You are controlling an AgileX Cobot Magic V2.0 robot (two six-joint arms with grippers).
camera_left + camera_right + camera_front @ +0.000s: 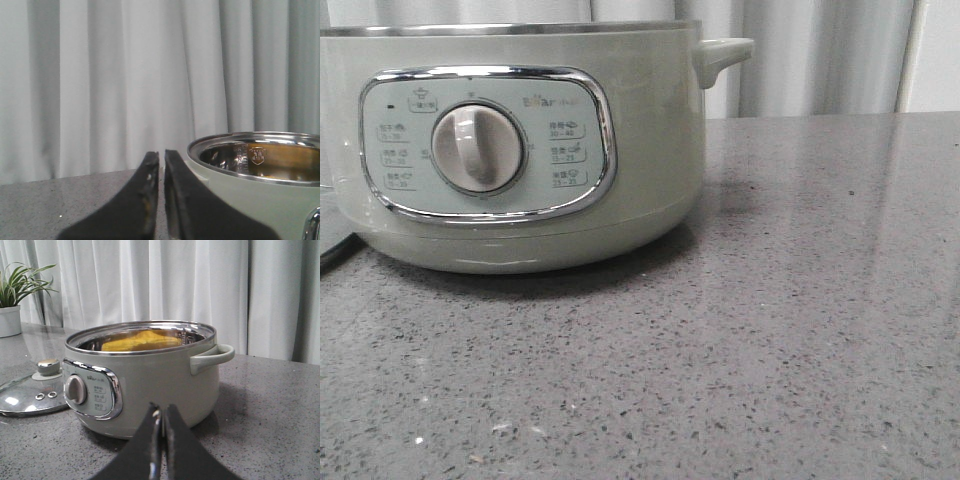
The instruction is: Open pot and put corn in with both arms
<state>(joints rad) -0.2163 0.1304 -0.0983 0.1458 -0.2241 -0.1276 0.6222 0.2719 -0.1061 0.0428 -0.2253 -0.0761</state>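
Observation:
The pale grey-green pot (520, 140) fills the left of the front view, with its chrome-framed panel and round dial (477, 148) facing me and no lid on it. In the right wrist view the pot (145, 377) stands open and the yellow corn (135, 341) lies inside it. The left wrist view shows the pot's steel rim (260, 170) and a yellow reflection inside. My left gripper (161, 159) is shut and empty beside the pot's wall. My right gripper (162, 412) is shut and empty, a little in front of the pot. Neither gripper shows in the front view.
The glass lid (32, 395) with a steel knob lies flat on the grey speckled counter (800, 330) beside the pot's panel side. A potted plant (15, 300) stands behind the lid. White curtains (125, 75) hang behind the counter. The pot's side handle (720, 52) sticks out to the right.

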